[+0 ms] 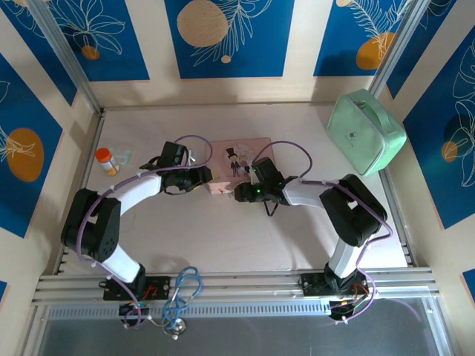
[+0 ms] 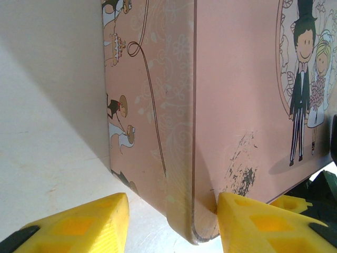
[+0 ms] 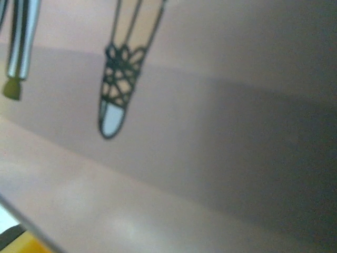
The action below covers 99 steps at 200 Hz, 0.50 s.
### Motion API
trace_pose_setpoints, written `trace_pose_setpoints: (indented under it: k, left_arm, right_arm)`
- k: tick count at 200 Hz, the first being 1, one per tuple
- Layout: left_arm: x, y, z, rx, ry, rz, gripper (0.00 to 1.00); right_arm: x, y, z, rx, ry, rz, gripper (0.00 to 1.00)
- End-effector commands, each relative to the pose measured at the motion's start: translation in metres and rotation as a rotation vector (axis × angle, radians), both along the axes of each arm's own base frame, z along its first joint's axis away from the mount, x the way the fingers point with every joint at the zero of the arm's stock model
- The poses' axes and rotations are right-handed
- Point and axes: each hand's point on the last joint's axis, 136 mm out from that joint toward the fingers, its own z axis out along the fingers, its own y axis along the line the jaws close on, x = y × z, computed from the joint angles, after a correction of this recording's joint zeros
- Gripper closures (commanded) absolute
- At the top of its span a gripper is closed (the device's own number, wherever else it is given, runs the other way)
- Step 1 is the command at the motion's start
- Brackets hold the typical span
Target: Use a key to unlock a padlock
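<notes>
The padlock and the key are out of view. A pink picture box point(image 1: 239, 157) with a cartoon bride and groom lies mid-table. My left gripper point(image 1: 206, 178) is at its near left corner. In the left wrist view its yellow fingers point(image 2: 79, 224) straddle that corner of the box point(image 2: 231, 105): the right finger touches the lid, and bare table shows between the left finger and the box's side. My right gripper point(image 1: 239, 193) is at the box's near edge. Its camera sits very close to the blurred pink lid point(image 3: 210, 158), and a sliver of yellow finger point(image 3: 23, 245) shows at the bottom left.
An orange pill bottle point(image 1: 106, 160) stands at the left with a small pale thing point(image 1: 124, 156) beside it. A mint-green case point(image 1: 365, 131) lies at the back right. Aluminium rails run along the table's sides, and the near half of the table point(image 1: 223, 237) is bare but for my arms and a blue stethoscope at the near edge.
</notes>
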Motion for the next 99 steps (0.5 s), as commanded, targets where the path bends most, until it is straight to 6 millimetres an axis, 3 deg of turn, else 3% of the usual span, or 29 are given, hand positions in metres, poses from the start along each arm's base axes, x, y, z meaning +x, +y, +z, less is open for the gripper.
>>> trace_pose_setpoints:
  k: [1, 50, 99]
  left_arm:
    - [-0.001, 0.007, -0.012, 0.027, 0.035, 0.003, 0.54]
    - [-0.001, 0.007, -0.011, 0.026, 0.033, 0.002, 0.54]
    - [-0.002, 0.007, -0.014, 0.021, 0.039, 0.006, 0.54]
  right_arm:
    - [0.007, 0.006, 0.000, -0.006, -0.027, 0.033, 0.50]
    - [0.005, 0.017, -0.002, -0.026, -0.046, 0.073, 0.51]
    - [-0.001, 0.017, -0.001, -0.057, -0.032, 0.061, 0.64]
